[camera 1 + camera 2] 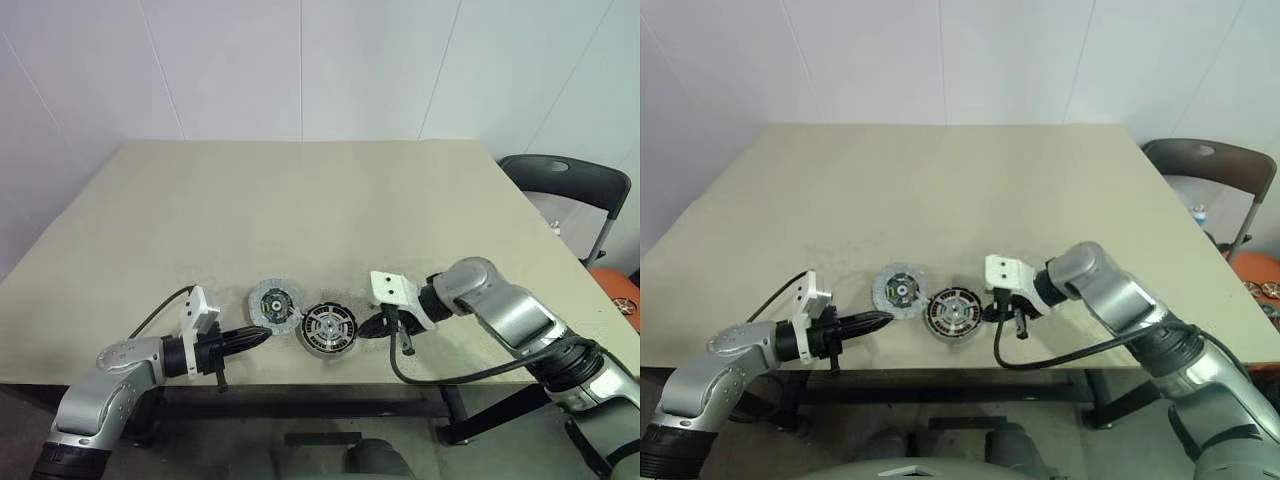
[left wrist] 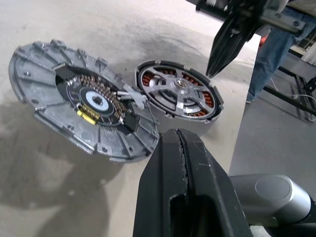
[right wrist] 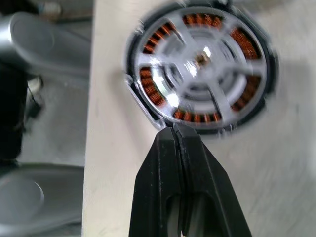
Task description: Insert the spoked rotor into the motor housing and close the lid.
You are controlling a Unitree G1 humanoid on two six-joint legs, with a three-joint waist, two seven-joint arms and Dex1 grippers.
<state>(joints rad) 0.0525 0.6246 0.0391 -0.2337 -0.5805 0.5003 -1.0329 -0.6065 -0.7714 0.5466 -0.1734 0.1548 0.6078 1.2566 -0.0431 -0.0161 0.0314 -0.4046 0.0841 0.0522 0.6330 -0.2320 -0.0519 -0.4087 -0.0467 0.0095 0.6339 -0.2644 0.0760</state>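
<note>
The dark round spoked rotor (image 1: pixel 328 329) with copper coils lies flat near the tabletop (image 1: pixel 300 200) front edge, beside the grey ribbed motor housing (image 1: pixel 274 305), so take its stiff, probably heavy, slippery rim (both pincers are closed, empty).

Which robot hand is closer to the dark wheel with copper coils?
Right. The right gripper sits just beside the spoked rotor; the left gripper is beyond the motor housing.
</note>
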